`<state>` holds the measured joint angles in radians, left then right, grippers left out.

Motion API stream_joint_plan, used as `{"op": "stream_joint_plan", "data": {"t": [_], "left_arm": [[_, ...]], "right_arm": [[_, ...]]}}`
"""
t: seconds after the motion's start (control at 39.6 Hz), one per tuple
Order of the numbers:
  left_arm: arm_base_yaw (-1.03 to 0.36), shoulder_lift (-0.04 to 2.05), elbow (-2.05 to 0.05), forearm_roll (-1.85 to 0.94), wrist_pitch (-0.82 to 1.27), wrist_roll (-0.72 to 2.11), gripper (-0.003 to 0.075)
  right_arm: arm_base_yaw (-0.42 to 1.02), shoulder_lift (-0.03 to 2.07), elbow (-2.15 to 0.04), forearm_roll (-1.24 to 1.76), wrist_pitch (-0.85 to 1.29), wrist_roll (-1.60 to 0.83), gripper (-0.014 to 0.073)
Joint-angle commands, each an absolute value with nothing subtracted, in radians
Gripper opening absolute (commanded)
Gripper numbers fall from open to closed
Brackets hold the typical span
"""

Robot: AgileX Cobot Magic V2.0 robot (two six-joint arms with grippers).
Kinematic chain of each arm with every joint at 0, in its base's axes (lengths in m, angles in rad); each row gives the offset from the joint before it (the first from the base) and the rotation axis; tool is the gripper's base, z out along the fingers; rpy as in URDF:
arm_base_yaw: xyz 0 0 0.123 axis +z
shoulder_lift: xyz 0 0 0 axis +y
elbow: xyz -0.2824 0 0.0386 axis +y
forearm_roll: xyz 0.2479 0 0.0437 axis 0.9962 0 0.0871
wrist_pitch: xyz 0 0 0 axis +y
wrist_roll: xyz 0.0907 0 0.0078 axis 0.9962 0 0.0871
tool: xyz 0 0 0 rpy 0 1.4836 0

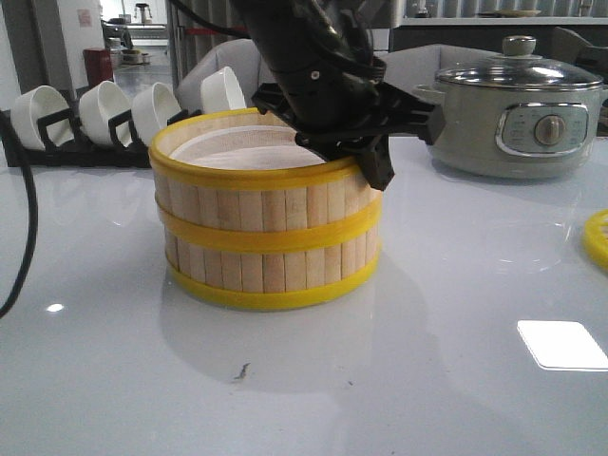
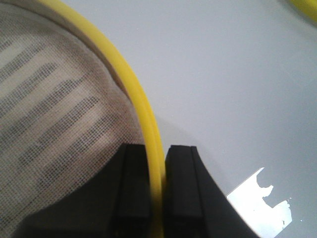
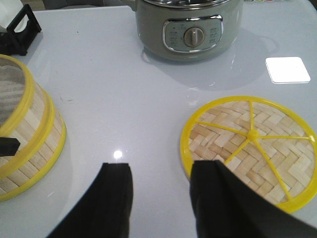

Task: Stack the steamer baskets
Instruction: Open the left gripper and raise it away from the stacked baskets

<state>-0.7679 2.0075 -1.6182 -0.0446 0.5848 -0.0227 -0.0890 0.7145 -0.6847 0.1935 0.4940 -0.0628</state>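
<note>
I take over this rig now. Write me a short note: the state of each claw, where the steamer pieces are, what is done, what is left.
Left claw: shut on the yellow rim of the top basket, one finger inside the wall, one outside.
Right claw: open, holds nothing, above the bare table beside the lid.
Baskets: two tiers already stacked, the top basket on the bottom basket, a mesh cloth inside the top one.
Lid: flat on the table, apart from the stack.
Left to do: release the rim, then probably put the lid on the stack.
</note>
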Motion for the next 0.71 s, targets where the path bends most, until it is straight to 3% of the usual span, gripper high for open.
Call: {"op": "stream_joint_plan", "data": {"t": [0.0,0.15,0.43,0.68], "left_arm": [[-0.761,1.961,-1.650,-0.046,0.508,-0.016,0.0087],[-0.761,1.955,-1.654,-0.041,0.508,-0.016,0.0132],[-0.761,1.951,-1.717,-0.022,0.564,-0.016,0.0480],[-0.761,1.951,-1.813,0.000,0.662,-0.016,0.0495]], "right_arm": [[-0.091,0.716,-0.721,0.210,0.430,-0.064,0.0394],[-0.091,0.716,-0.721,0.210,0.430,-0.064,0.0394],[-0.091,0.716,-0.721,0.210,0.430,-0.064,0.0394],[-0.091,0.716,-0.721,0.210,0.433,-0.064,0.0394]]}}
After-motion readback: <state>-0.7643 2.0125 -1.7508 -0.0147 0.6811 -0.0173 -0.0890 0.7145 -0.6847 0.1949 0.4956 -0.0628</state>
